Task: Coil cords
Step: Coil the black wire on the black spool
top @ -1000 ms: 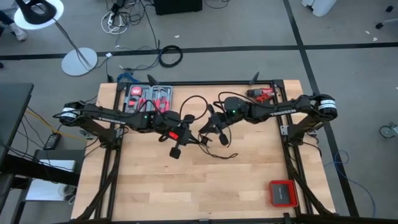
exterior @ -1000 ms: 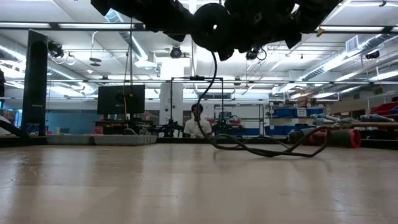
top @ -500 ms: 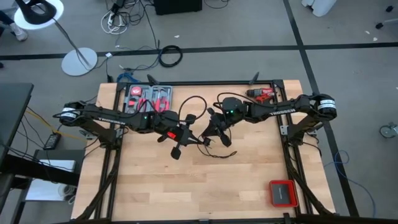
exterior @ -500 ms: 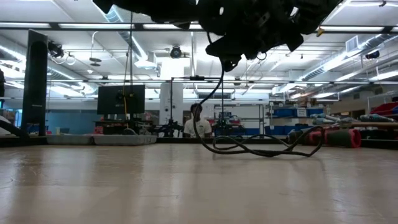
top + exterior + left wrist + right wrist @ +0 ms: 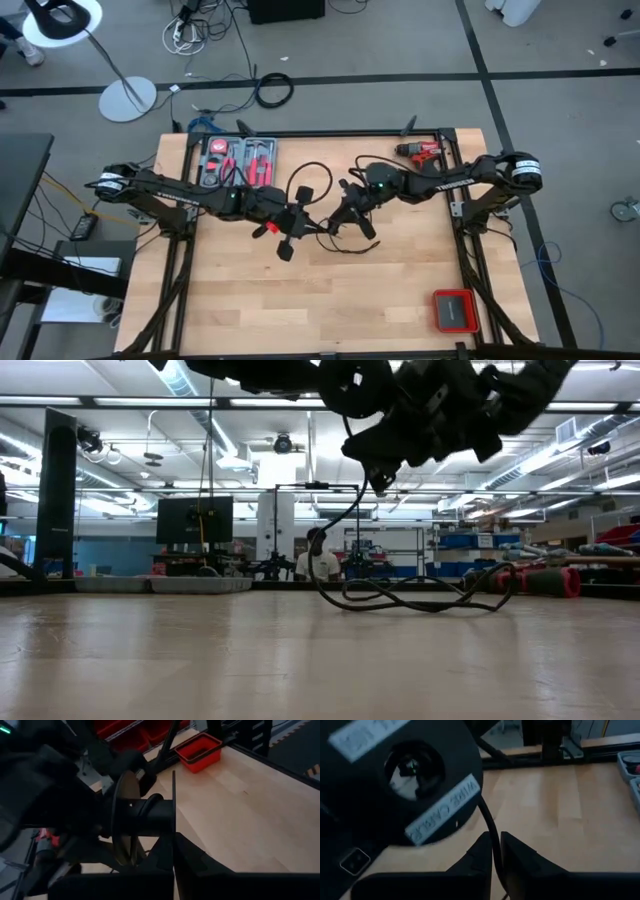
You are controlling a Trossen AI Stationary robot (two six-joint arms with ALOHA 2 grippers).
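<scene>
The thin black cord (image 5: pixel 345 243) lies in loose loops on the wooden table; in the low view (image 5: pixel 420 598) one strand rises from them to the grippers. My left gripper (image 5: pixel 292 226) is mid-table, shut on a black spool (image 5: pixel 145 815). My right gripper (image 5: pixel 350 213) is just to the right of it, shut on the cord (image 5: pixel 487 820) right beside the spool's labelled disc (image 5: pixel 420 775). Both grippers are above the table. My left gripper pinches the rim of one spool disc (image 5: pixel 173 820) between its two fingers (image 5: pixel 192 857). The spool is lifted clear of the table, its axle lying across the fingers. My right gripper pinches the cord (image 5: pixel 492 837) between its two fingers (image 5: pixel 520 857), close to the spool. The cord runs along the gap between them. Below the hold it hangs in a slack curve (image 5: pixel 350 530) to the loops on the table.
A red drill (image 5: pixel 420 150) lies at the far right corner and a red-and-grey tool tray (image 5: pixel 240 160) at the far left. A red box (image 5: pixel 452 310) sits near the near right corner. The wood in front of the grippers is bare.
My left gripper has turned about its wrist with the spool. The cord's loops on the table have slid toward the table's left, toward the spool. In the low view the hanging strand's top end has shifted right.
</scene>
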